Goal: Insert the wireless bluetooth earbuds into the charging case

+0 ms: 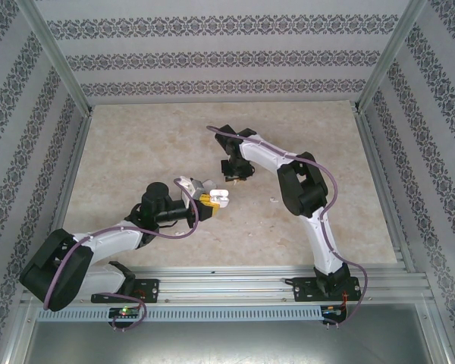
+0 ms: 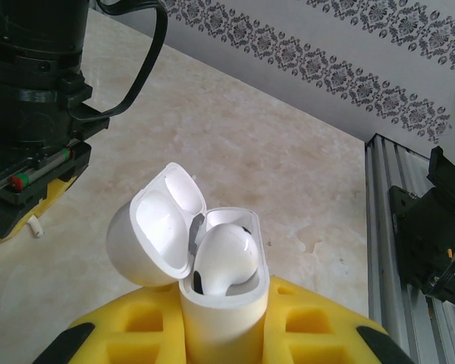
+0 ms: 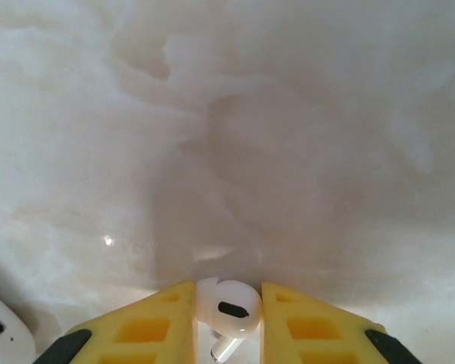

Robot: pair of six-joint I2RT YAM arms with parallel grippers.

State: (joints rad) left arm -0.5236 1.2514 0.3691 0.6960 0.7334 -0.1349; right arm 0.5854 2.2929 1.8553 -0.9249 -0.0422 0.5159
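Note:
My left gripper (image 1: 210, 202) is shut on the white charging case (image 1: 221, 196), which it holds upright between yellow fingers (image 2: 129, 334). The case (image 2: 224, 311) has its lid (image 2: 148, 239) swung open to the left. One white earbud (image 2: 226, 258) sits in the case. My right gripper (image 1: 234, 177) points down at the table just beyond the case. Its yellow fingers (image 3: 148, 326) press on both sides of a second earbud (image 3: 229, 307), which lies on the marble with its stem toward the camera.
The marble tabletop (image 1: 136, 152) is open on all sides of the grippers. A tiny white bit (image 1: 273, 199) lies right of them. The black right wrist (image 2: 30, 114) looms beyond the case. Aluminium rails (image 1: 235, 287) run along the near edge.

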